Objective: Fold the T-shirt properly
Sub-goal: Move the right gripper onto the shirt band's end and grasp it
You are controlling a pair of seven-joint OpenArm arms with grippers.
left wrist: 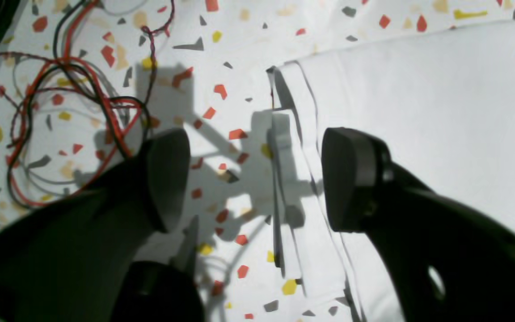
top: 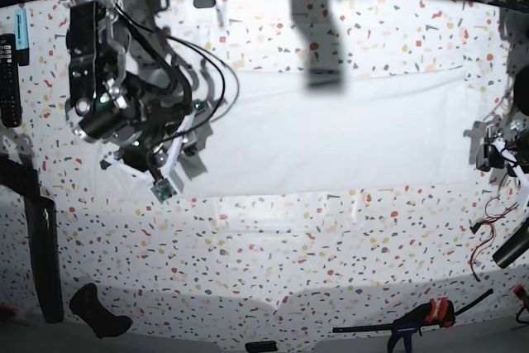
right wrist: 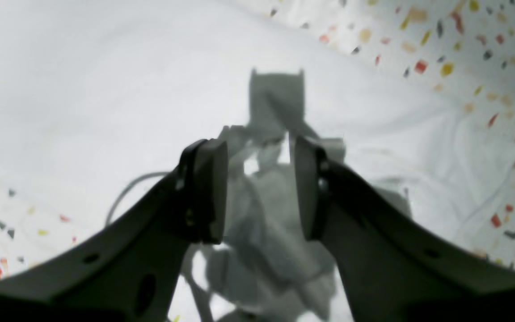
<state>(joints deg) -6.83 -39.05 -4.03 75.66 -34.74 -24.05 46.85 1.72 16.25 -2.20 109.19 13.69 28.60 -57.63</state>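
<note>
left end effector [left wrist: 257, 179]: dark fingers stand wide apart, nothing between them, hovering over the layered edge of the t-shirt [left wrist: 418, 112]; one finger over cloth, the other over the speckled table [left wrist: 239, 44]. red and black wires [left wrist: 61, 112] lie loose on the table beside it.

right end effector [right wrist: 261, 192]: fingers part-way apart with nothing between them, high above the bunched white cloth.

base view: t-shirt [top: 331, 130] lies as a long flat white band across the table's middle, between both arms. no containers, no readable writing. blue clamp [top: 417, 320] at the near edge.
</note>
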